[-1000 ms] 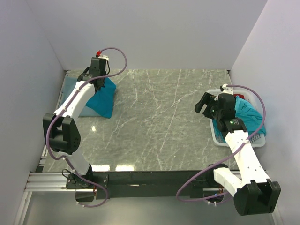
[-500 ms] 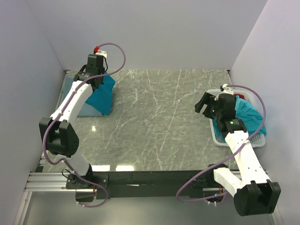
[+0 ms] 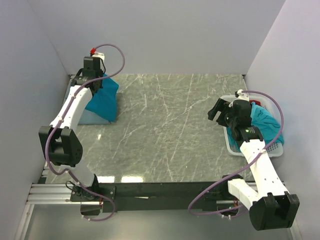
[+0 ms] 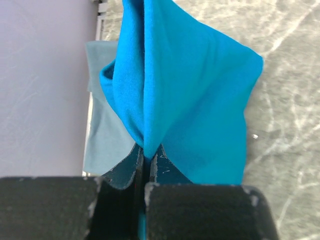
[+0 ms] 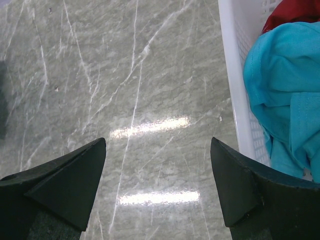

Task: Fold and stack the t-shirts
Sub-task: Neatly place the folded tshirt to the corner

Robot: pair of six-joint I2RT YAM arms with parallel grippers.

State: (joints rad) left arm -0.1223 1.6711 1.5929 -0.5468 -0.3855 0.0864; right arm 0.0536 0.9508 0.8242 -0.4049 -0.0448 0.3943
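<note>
My left gripper (image 3: pixel 96 84) is shut on a bright teal-blue t-shirt (image 3: pixel 103 101) at the far left corner and holds it lifted, the cloth hanging down; the pinch shows in the left wrist view (image 4: pixel 145 150). Under it lies a folded grey-blue t-shirt (image 3: pixel 86 116), also in the left wrist view (image 4: pixel 102 135). My right gripper (image 3: pixel 217 111) is open and empty above the marble table (image 3: pixel 170 125), left of the white basket (image 3: pixel 231 142). In the basket lie a teal t-shirt (image 5: pixel 282 85) and a red t-shirt (image 5: pixel 295 15).
The white perforated basket (image 5: pixel 235 75) stands at the table's right edge. Grey walls close in the left, back and right sides. The left wall (image 4: pixel 40 85) is close beside the folded grey-blue shirt.
My left gripper has moved back and to the left with the teal t-shirt, dragging it over the grey-blue shirt. The right arm has not moved.
</note>
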